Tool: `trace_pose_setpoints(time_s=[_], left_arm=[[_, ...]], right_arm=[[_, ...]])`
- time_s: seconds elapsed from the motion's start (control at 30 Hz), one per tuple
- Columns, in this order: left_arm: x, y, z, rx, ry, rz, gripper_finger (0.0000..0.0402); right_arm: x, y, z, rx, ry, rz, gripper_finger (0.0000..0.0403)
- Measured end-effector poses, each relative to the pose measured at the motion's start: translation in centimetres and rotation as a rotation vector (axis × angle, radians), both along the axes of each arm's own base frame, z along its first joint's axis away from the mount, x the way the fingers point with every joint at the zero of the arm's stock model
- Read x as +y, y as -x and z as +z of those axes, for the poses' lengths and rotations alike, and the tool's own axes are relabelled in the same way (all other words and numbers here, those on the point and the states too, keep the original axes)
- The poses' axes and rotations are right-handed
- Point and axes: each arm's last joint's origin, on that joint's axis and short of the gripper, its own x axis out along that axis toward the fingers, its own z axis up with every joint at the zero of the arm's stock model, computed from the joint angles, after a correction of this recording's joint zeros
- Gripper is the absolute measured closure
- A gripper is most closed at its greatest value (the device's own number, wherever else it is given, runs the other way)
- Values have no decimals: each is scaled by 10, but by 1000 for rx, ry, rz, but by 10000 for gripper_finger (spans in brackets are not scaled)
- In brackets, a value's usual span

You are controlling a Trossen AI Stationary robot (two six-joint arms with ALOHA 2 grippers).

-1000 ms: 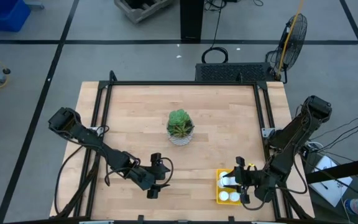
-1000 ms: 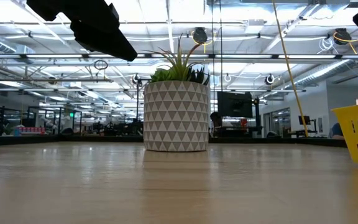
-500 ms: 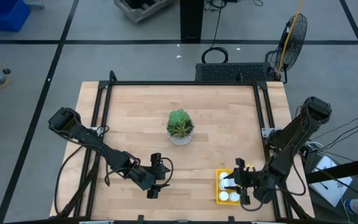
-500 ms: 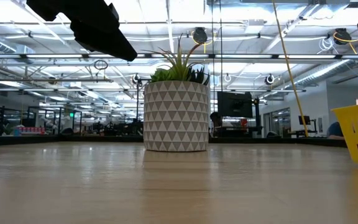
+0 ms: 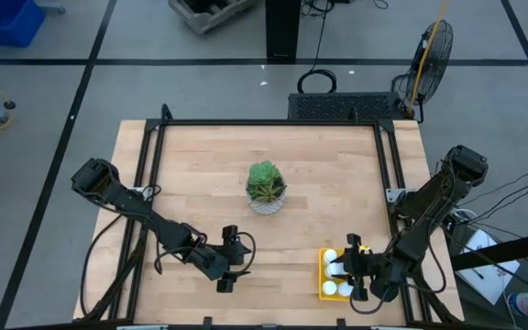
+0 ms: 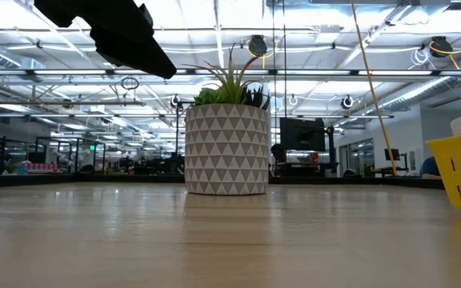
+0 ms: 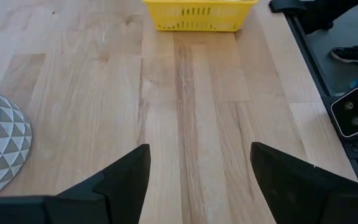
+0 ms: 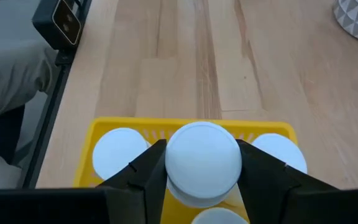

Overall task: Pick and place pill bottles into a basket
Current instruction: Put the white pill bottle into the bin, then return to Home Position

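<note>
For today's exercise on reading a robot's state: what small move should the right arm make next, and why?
Probably lower a little and open its jaws. The right gripper is shut on a pill bottle above the yellow basket, where other bottles already stand. The left gripper waits open over bare table.

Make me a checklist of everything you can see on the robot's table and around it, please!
Surface: bare wooden table.
Job's things: yellow basket at the near right edge holds white pill bottles; one more bottle is pinched above it.
Clutter: potted plant mid-table.
Grippers: right gripper shut on that bottle; left gripper open, empty, over bare wood.
Cables: black cables on the floor behind the table.
Surroundings: fan, blue bin.
</note>
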Motion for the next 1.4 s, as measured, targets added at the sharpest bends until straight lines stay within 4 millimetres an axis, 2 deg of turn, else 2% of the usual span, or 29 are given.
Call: trace_pose_setpoints(time_s=[0.27, 0.53, 0.67, 0.93, 1.2, 1.4], left_arm=[[0, 0, 0, 0, -1, -1, 118], [0, 0, 0, -1, -1, 0, 125], [0, -1, 0, -2, -4, -2, 120], [1, -1, 0, -2, -6, -4, 126], [1, -1, 0, -4, -19, -15, 128], [0, -3, 2, -30, -20, -25, 123]], right_arm=[[1, -1, -1, -5, -5, 0, 253], [10, -6, -18, 30, 0, 15, 248], [11, -7, -20, 32, -4, 9, 251], [11, -8, -19, 23, -13, 13, 216], [16, -13, -12, -46, -24, 70, 201], [9, -19, 12, -124, 23, 112, 200]])
